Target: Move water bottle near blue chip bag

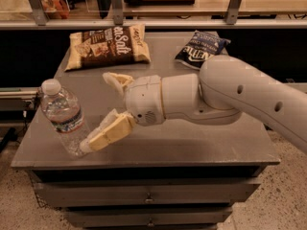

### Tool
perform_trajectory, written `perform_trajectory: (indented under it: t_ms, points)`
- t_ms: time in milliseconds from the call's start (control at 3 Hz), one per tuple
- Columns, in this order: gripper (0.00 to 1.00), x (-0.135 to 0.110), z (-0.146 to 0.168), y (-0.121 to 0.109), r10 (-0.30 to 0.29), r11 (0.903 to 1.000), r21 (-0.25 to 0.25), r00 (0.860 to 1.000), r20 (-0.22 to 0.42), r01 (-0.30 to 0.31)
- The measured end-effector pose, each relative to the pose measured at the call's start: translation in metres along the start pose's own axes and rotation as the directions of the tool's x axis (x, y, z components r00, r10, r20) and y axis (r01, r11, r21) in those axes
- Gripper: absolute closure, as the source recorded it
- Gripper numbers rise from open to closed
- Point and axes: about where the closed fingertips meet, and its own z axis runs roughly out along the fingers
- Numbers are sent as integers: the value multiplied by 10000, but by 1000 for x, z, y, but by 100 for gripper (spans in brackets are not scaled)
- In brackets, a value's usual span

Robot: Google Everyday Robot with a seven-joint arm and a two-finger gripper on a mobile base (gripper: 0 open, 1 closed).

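The water bottle [63,117], clear with a white cap and a white label, stands upright near the front left corner of the grey table [192,143]. My gripper [103,111] is open just right of the bottle, one cream finger [108,134] low beside its base, the other [116,82] higher and farther back. The bottle is not between them. The blue chip bag [200,50] lies at the table's back right, partly behind my white arm [230,95].
A larger tan and brown "Sea Salt" bag [106,46] lies at the back left of the table. A shelf rail [153,24] with metal posts runs behind the table. Drawers [148,195] sit below the tabletop.
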Motion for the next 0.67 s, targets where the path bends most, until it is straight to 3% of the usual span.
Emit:
perform_trajectory:
  t_ms: [667]
  points:
    - [0,-9,54,17,158,9974,-713,9988,472,-124]
